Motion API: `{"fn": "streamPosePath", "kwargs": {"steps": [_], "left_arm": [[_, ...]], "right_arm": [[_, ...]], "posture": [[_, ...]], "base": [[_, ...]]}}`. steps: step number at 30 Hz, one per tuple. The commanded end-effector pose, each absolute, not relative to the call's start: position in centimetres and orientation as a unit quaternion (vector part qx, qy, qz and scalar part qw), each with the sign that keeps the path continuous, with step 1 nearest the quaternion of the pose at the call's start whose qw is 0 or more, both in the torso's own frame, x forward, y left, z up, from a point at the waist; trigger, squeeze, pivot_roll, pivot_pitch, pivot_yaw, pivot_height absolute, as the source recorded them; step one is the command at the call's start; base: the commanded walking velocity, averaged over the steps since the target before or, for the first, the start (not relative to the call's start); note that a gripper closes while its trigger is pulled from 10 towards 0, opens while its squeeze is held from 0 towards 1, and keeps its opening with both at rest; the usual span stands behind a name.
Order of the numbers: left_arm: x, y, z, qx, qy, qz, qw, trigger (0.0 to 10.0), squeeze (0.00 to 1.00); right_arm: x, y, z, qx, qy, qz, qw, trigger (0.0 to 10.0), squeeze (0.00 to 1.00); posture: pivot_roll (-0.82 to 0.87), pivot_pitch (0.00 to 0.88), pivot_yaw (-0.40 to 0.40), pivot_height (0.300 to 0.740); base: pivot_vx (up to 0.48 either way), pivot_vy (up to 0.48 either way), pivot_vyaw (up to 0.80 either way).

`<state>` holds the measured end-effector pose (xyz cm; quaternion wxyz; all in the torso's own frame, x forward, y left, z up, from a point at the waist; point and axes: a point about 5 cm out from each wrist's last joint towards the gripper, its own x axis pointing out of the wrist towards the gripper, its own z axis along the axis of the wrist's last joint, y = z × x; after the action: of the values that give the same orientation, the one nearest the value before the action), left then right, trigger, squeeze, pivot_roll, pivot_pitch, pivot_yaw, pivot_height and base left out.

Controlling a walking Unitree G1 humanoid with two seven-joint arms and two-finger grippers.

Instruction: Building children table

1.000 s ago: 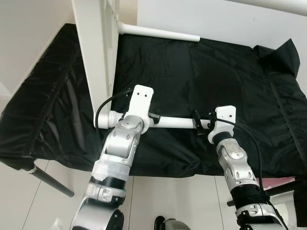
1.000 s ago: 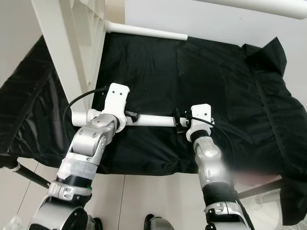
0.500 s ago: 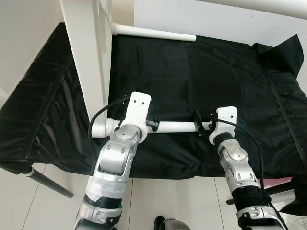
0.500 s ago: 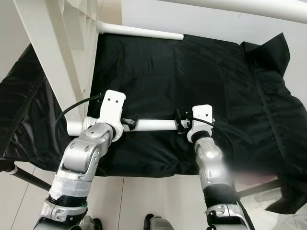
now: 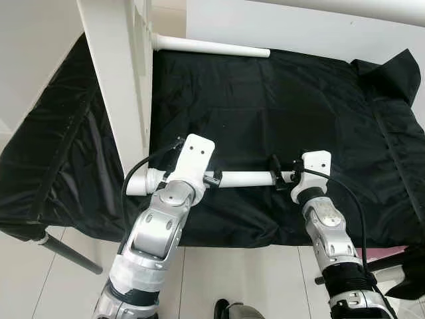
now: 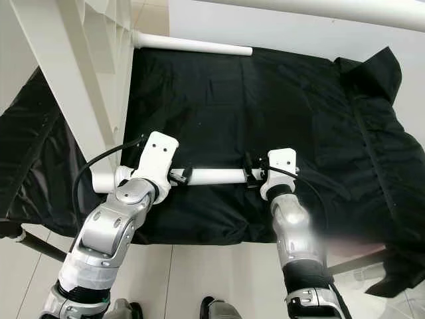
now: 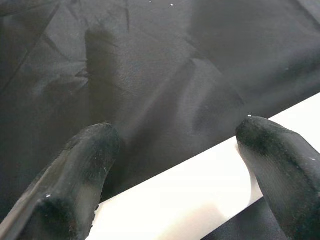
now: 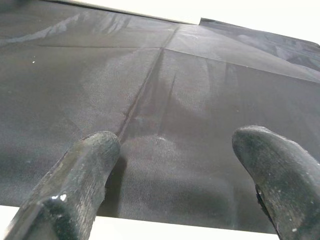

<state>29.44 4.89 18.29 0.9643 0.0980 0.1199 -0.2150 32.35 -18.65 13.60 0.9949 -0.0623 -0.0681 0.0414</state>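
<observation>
As both grippers, left (image 5: 211,177) and right (image 5: 280,178), reached across the white leg (image 5: 244,178) with fingers spread, it could roll away

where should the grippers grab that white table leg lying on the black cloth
Take the white table leg near its two ends, from above, with the fingers spanning its width. It is a round tube lying flat and crosswise on the black cloth, so an end grip steadies it. The left gripper and right gripper sit open at those ends.

head stereo: high, looking down | wrist views: close, along fingers | shared: black cloth (image 5: 279,100)
</observation>
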Motion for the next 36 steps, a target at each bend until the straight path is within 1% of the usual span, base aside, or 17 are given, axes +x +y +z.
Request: {"fn": "streamPosePath", "kwargs": {"steps": [1, 6, 11, 13, 17, 19, 27, 36], "left_arm": [[29.1, 4.7, 15.9, 0.106, 0.175, -0.243, 0.948, 10.0, 0.0], [29.3, 4.4, 16.6, 0.113, 0.158, -0.243, 0.95, 10.0, 0.0], [29.5, 4.4, 16.9, 0.113, 0.146, -0.24, 0.953, 10.0, 0.0], [29.7, 4.5, 17.1, 0.111, 0.14, -0.238, 0.955, 10.0, 0.0], [30.3, 4.5, 18.1, 0.103, 0.112, -0.228, 0.962, 10.0, 0.0], [30.4, 4.5, 18.3, 0.104, 0.107, -0.227, 0.962, 10.0, 0.0], [30.5, 4.5, 18.6, 0.109, 0.098, -0.225, 0.963, 10.0, 0.0], [30.4, 4.0, 18.7, 0.096, 0.086, -0.245, 0.961, 10.0, 0.0]], "right_arm": [[31.5, -19.1, 11.1, -0.056, -0.014, 0.038, 0.998, 10.0, 0.0], [30.6, -19.4, 10.6, -0.046, -0.007, 0.026, 0.999, 10.0, 0.0], [30.3, -19.3, 10.4, -0.038, -0.005, 0.022, 0.999, 10.0, 0.0], [30.1, -19.1, 10.3, -0.035, -0.005, 0.022, 0.999, 10.0, 0.0], [29.2, -17.5, 10.0, -0.018, -0.004, 0.039, 0.999, 10.0, 0.0], [29.0, -17.2, 10.0, -0.017, -0.003, 0.041, 0.999, 10.0, 0.0], [28.2, -16.4, 9.6, -0.008, 0.005, 0.053, 0.999, 10.0, 0.0], [28.1, -16.5, 10.0, -0.006, -0.005, 0.053, 0.999, 10.0, 0.0]], "posture": [[0.02, 0.179, -0.051, 0.74], [0.01, 0.179, -0.055, 0.74], [0.01, 0.173, -0.061, 0.74], [0.01, 0.173, -0.061, 0.74], [0.0, 0.165, -0.066, 0.74], [0.0, 0.163, -0.068, 0.74], [0.0, 0.161, -0.072, 0.74], [0.0, 0.159, -0.071, 0.74]], "base": [[0.0, 0.0, 0.0], [0.0, 0.0, 0.0], [0.0, 0.0, 0.0], [0.0, 0.0, 0.0], [0.0, 0.0, 0.0], [0.0, 0.0, 0.0], [0.0, 0.0, 0.0], [0.0, 0.0, 0.0]]}}
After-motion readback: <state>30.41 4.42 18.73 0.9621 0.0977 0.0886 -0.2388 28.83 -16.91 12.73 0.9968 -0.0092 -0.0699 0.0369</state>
